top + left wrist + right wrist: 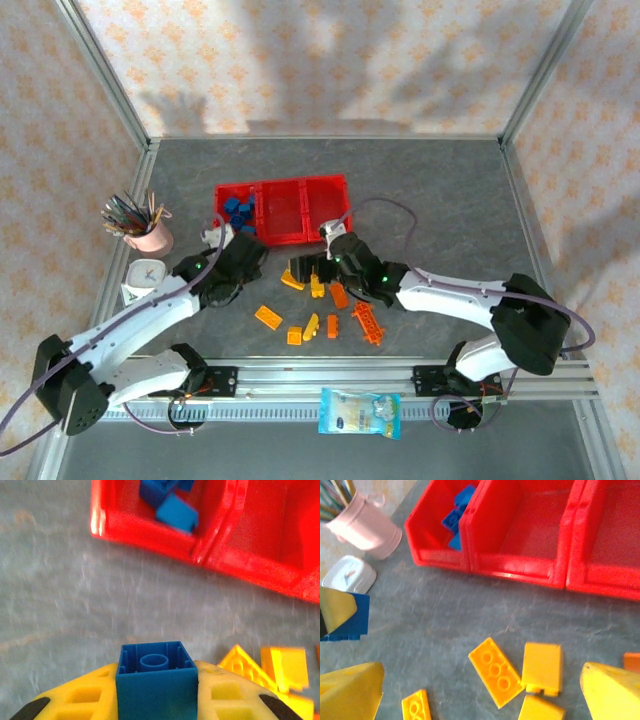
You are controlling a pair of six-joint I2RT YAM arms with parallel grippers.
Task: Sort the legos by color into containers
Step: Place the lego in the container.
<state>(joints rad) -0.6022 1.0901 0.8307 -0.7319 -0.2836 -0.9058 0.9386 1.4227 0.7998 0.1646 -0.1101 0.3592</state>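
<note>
Blue brick (156,680) pinched between the tight-closed jaws of the left claw (156,700), hollow side facing forward, over bare table (75,605). Just ahead and slightly right: left red bin (145,536), blue bricks (175,512) inside, near but not yet under the claw. Nearer to the left arm. Right claw (482,695) spread wide, gripping nothing, over yellow bricks (495,672).

The small blue plastic brick (156,685) runs off the bottom edge, and the left gripper (155,672) covers its two sides. The red plastic bins (150,537) look blurry and are cut off at the top and right. In the right wrist view, the pink pen cup (367,530) is cut off at the top left.
</note>
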